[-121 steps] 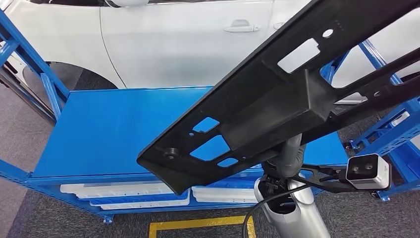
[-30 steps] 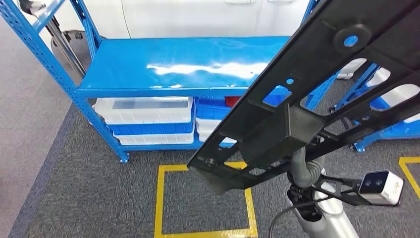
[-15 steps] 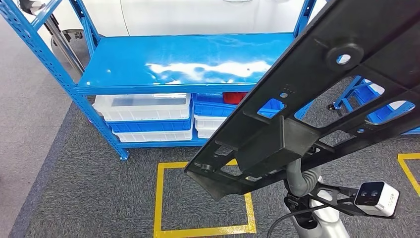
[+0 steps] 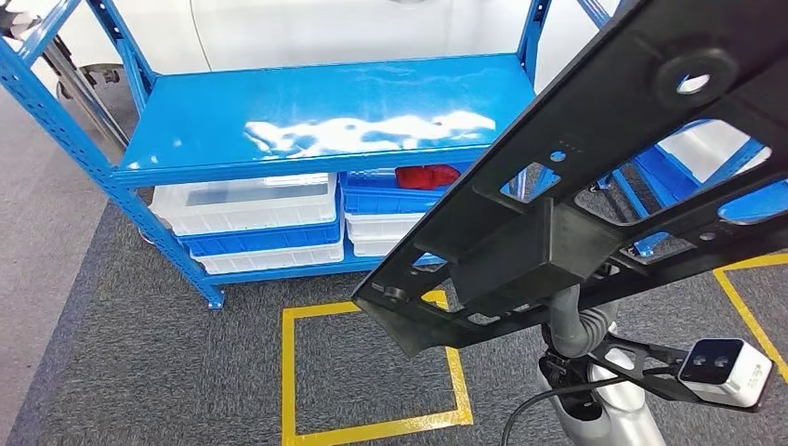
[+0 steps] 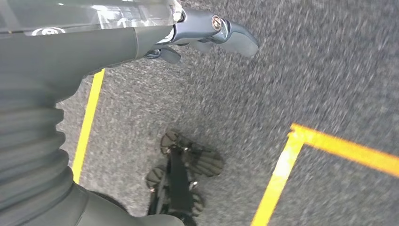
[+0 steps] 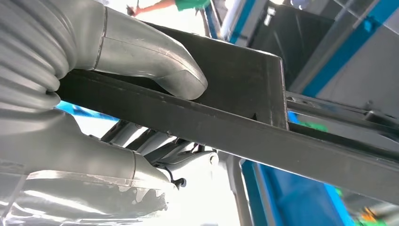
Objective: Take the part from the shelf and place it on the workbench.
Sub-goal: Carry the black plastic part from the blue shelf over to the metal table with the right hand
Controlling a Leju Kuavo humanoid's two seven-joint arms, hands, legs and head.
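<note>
One black part gripped by right hand; left hand empty, fingers apart

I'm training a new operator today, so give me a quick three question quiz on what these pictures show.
1. True or false: the right hand grips the black part.
2. Multiple choice: what lies on the floor in front of the blue shelf? A) a yellow taped square B) a red cone C) a wooden pallet
3. Fill in: the left hand hangs over grey ____ and holds nothing.

Key: 1 true, its thumb presses on the part in the right wrist view. 2 A, the yellow square. 3 carpet.
</note>
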